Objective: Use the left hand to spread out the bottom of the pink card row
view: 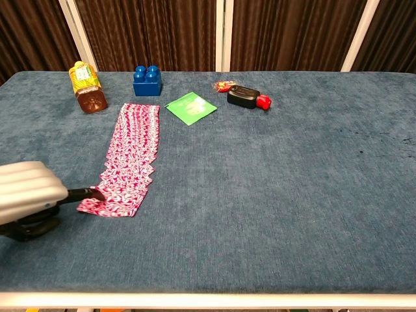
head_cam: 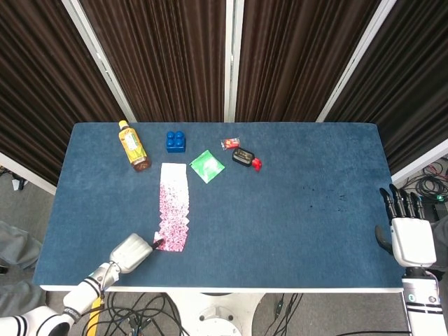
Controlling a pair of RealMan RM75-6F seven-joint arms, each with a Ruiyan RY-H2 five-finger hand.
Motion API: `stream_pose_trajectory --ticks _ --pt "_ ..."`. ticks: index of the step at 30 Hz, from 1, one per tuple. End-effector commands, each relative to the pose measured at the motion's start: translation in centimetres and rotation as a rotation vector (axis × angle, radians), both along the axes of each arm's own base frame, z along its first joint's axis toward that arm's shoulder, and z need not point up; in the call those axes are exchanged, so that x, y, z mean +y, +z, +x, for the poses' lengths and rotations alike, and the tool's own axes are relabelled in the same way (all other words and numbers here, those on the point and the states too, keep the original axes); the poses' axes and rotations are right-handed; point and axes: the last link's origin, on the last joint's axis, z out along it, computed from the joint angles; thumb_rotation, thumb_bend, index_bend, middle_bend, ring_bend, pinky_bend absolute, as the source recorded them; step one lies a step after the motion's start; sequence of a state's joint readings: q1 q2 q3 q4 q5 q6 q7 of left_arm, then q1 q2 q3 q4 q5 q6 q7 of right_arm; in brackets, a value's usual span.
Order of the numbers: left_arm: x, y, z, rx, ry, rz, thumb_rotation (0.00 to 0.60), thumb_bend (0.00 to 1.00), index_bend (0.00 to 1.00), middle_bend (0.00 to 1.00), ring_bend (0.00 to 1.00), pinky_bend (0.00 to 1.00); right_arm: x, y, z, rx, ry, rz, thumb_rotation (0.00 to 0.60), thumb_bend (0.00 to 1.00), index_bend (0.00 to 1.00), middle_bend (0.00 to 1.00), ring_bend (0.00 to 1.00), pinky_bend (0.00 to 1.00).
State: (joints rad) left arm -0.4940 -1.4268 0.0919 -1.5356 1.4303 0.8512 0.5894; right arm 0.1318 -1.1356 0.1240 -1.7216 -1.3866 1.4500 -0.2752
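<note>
At near-left table edge: left hand [view: 26, 198] low on the blue cloth, one dark fingertip [view: 88, 193] reaching onto the left side of the pink card row [head_cam: 173, 208] at its bottom end; other fingers curled in, nothing held.
Card row: lies flat, running from near the blue block [head_cam: 176, 141] down toward the robot; top half neat, bottom cards fanned ragged, w/ the lowest ones skewed out to the left under the fingertip.
Right hand: [head_cam: 409, 234] off the table's right edge, fingers straight and apart, idle.
Step in hand: prob. mid-spread, i.e. fingertip pressing and dragging the bottom cards sideways.
Next move calls for: light downward pressure and a slow sideways sweep, so cards slide singly, not as a clump; upper row shd stay untouched.
Also on table: tea bottle [head_cam: 132, 145], green packet [head_cam: 207, 166].
</note>
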Motion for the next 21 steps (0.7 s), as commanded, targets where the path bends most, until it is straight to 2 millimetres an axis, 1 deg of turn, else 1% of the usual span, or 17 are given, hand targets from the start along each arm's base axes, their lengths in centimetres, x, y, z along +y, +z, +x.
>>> stream_pose_trajectory --ticks 1,8,21 --pt "-0.2 0.6 -0.8 0.011 0.021 0.01 0.6 0.58 0.16 0.84 0.86 0.85 0.0 0.0 0.0 -0.001 -0.001 -0.002 0.6 0.33 0.0 0.0 0.0 0.0" --pt "-0.2 1.9 -2.5 0.032 0.074 0.046 0.6 0.58 0.16 0.84 0.86 0.85 0.0 0.0 0.1 -0.001 -0.002 -0.002 0.6 0.33 0.0 0.0 0.0 0.0" --pt "0.8 3.7 -3.7 0.037 0.111 0.119 0.6 0.58 0.16 0.84 0.86 0.85 0.0 -0.1 0.2 0.002 -0.004 0.002 0.6 0.33 0.0 0.0 0.0 0.0"
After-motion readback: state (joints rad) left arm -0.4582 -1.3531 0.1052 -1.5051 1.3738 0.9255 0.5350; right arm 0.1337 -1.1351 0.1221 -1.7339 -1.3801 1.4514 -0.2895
